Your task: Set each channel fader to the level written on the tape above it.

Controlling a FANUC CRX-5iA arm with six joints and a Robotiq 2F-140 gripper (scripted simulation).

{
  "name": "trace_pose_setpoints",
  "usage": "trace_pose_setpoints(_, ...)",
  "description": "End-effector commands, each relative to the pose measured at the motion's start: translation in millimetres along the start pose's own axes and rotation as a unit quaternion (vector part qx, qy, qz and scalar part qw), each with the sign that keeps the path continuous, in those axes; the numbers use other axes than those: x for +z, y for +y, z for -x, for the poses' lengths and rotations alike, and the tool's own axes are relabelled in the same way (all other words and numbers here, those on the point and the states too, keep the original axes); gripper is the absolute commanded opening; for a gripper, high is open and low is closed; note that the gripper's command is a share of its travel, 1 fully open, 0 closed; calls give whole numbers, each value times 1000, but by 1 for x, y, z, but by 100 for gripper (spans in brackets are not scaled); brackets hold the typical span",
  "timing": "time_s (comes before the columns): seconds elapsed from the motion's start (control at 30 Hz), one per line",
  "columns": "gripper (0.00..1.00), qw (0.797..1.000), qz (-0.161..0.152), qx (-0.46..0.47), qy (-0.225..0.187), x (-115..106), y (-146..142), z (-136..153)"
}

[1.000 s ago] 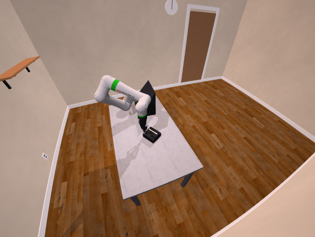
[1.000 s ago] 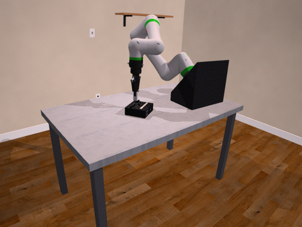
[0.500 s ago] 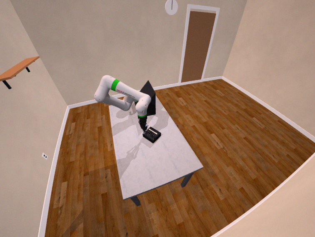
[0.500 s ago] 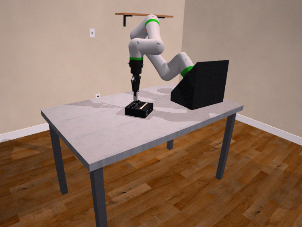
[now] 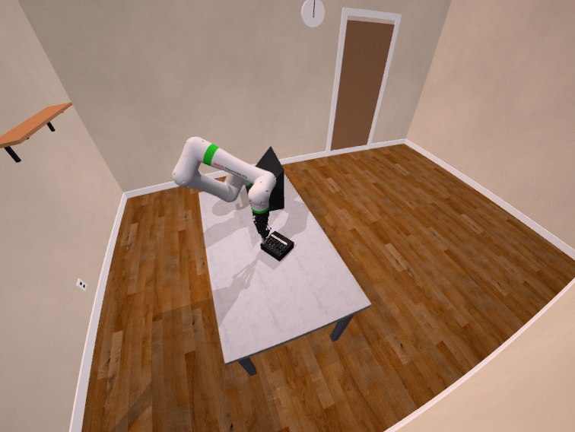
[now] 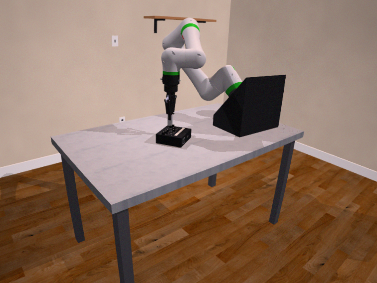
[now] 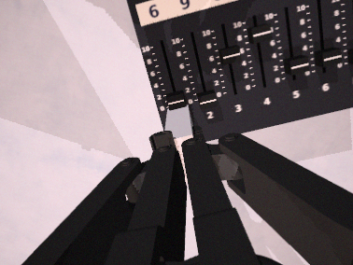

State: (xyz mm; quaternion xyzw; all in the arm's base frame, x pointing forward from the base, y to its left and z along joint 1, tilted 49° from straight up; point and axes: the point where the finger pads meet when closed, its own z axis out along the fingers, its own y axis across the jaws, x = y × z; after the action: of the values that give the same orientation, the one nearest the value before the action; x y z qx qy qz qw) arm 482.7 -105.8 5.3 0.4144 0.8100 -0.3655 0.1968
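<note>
Hand (image 7: pixel 177 122) closed, pointing down at fader (image 7: pixel 176 100)

The arm (image 6: pixel 195 58) is formed of rounded white links joined by bright green rings, with small red lettering on the upper link. A black wrist collar is fitted above the black gripper (image 7: pixel 177 125), whose bars carry round pivot pins.

You see the black desk (image 7: pixel 261 84) flat on the surface (image 6: pixel 121 164), tape (image 7: pixel 173 9) reading 6 and 9, with fader 1 (image 7: pixel 176 100) near 1, fader 2 (image 7: pixel 207 99) near 0, fader 4 (image 7: pixel 261 33) near 8.
</note>
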Motion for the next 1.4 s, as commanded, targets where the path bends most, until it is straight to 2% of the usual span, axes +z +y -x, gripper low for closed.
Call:
trace_pose_setpoints(0.0,0,1000,0,0,0,0,0,-1)
trace_pose_setpoints(1.37,0,1000,0,0,0,0,0,-20)
